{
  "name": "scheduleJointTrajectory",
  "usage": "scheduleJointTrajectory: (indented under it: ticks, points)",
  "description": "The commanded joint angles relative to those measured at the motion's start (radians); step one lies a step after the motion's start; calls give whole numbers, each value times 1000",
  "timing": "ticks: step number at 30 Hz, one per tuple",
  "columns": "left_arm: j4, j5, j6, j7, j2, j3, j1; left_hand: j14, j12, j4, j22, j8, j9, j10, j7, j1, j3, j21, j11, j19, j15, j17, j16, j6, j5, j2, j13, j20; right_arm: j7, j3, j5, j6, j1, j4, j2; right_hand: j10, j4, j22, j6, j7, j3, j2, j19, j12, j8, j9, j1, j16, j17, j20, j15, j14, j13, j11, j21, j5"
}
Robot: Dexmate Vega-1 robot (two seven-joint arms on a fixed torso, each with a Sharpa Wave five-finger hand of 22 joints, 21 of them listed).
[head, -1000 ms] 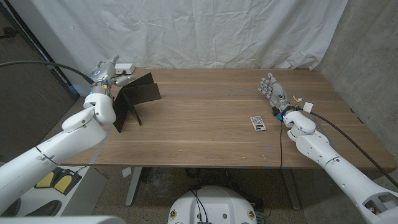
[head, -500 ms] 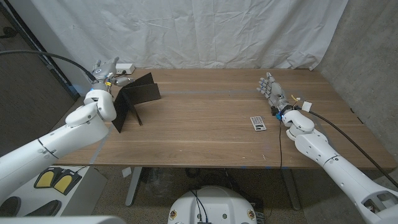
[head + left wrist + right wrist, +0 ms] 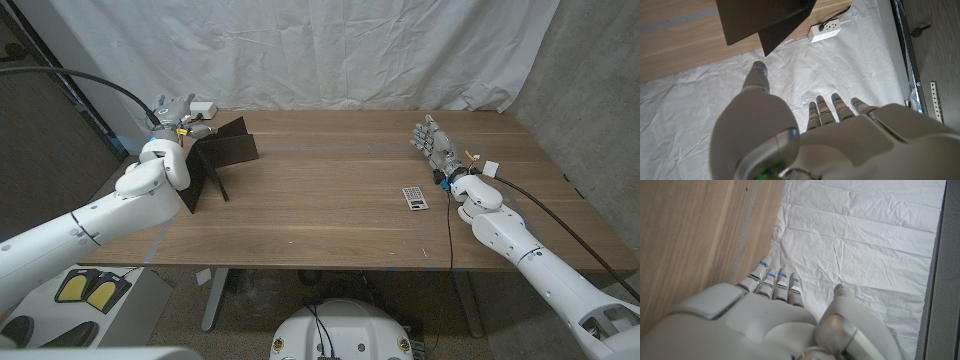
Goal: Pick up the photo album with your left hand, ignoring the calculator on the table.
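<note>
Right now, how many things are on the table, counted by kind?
Album: 1
Calculator: 1
Power strip: 1
Total: 3

The photo album [image 3: 215, 160] stands opened on the table [image 3: 330, 210] near its far left corner, with the left hand [image 3: 175, 115] just behind and beside it. A power strip [image 3: 203, 107] lies behind the hand at the table's back edge. The calculator [image 3: 415, 197] lies well apart toward the right, and the right hand [image 3: 436, 145] stands just beyond it, near the right edge.
</note>
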Motion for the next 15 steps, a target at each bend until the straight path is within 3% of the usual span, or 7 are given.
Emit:
scheduleJointTrajectory:
  ticks: [1,6,10,15]
  points:
    - [30,62,36,-82,2,104,-91,9,5,1,2,9,6,8,-2,0,-8,8,-2,0,-66,2,4,9,4,-12,3,-5,-16,-2,-6,-12,-2,-13,-3,11,-4,2,3,2,-3,5,10,9,-1,4,-1,10,2,-29,1,11,3,2,1,0]
    - [27,109,77,-130,-5,151,-135,-4,-1,4,3,2,6,-5,0,-5,-15,7,1,-4,-63,3,-1,-6,6,-16,3,-1,-18,0,-6,-11,-4,-19,-4,11,-4,2,3,2,-4,5,11,8,-1,4,-1,10,2,-29,3,11,3,3,-1,-1]
    - [28,170,121,-221,-5,229,-204,-24,-8,7,4,-8,6,-24,12,-12,-25,5,7,-12,-52,4,-7,-34,9,-24,4,24,-19,2,-5,-13,-6,-23,-7,10,-4,2,3,1,-4,5,11,8,-1,4,-2,9,3,-29,3,10,3,3,-2,-1]
    - [44,203,129,-287,-19,268,-249,-39,-13,9,5,-13,6,-43,17,-17,-34,3,12,-22,-44,5,-9,-55,12,-29,5,35,-19,6,0,-18,-9,-27,-12,10,-4,2,3,2,-4,6,10,7,0,4,-2,8,3,-28,3,9,3,4,-3,-1]
